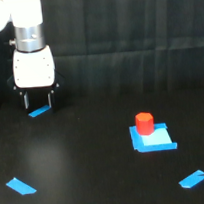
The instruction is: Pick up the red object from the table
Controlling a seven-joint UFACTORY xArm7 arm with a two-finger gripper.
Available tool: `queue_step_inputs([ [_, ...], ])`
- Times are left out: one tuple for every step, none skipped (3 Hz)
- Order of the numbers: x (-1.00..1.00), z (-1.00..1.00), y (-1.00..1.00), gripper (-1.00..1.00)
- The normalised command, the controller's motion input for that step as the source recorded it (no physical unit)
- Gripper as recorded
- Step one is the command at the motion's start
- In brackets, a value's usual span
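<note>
We find the red object [144,123] standing upright on the far left part of the blue square patch [153,139], toward the exterior view's right and a little below mid-height; it is a stubby, faceted little cylinder in red-orange with a flat top that catches the light, and nothing touches it but the patch beneath. The patch is flat and bright, with crisp edges, its near right corner stretching out toward us. All around it we see the table [89,156], a matte black surface with a faint sheen, open and bare between the block and the arm. Three small blue tape strips lie well apart: one [193,179] near the lower right, one [20,186] near the lower left, and one [39,112] just under the gripper [37,100]. That gripper hangs at the exterior view's upper left, well apart from the block, its two thin dark fingers [26,100] pointing straight down with a clear gap between them and nothing held, so we read the jaws as spread apart. Above them sit a glossy white housing and a metallic wrist ring, against a dark back wall
</note>
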Motion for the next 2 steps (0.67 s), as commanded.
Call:
queue_step_inputs([
  [0.25, 0.0, -0.08, 1.0],
  [0.29, -0.17, -0.12, 1.0],
])
